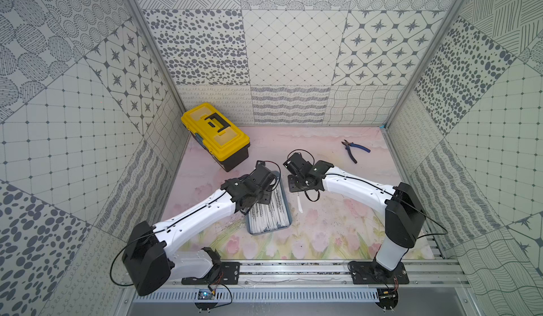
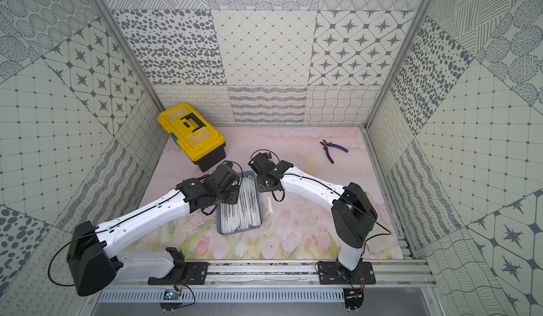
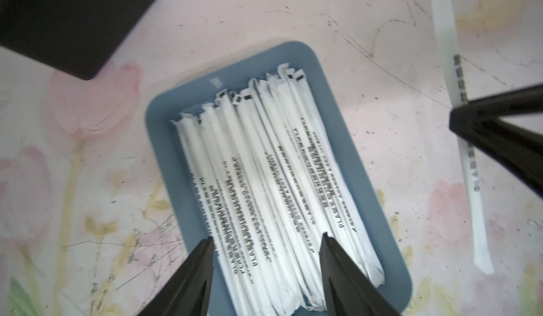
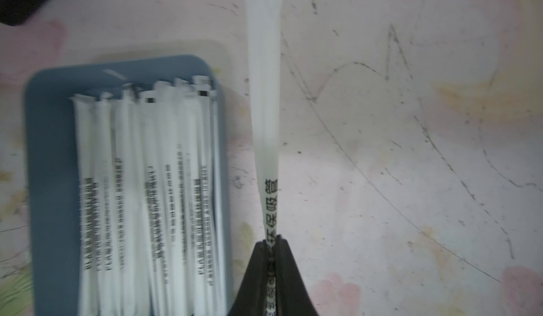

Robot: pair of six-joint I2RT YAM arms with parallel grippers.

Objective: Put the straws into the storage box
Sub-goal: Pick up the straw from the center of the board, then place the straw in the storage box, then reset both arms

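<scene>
Both top views: you see white paper-wrapped straws (image 1: 273, 211) lying lengthwise in the shallow blue-grey plastic storage box (image 1: 269, 231), with a single straw (image 1: 299, 204) just beside it | Left wrist: left gripper (image 3: 266, 238) released, above the boxed straws | Right wrist: right gripper (image 4: 271, 239) clenched on your single straw.

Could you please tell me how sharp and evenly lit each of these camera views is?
In both top views, even soft light, sharp, no glare; in the left wrist view, print on the straws in the storage box is smeared; in the right wrist view, the single straw reads crisply only near the right end effector, the boxed ones blurred.
</scene>
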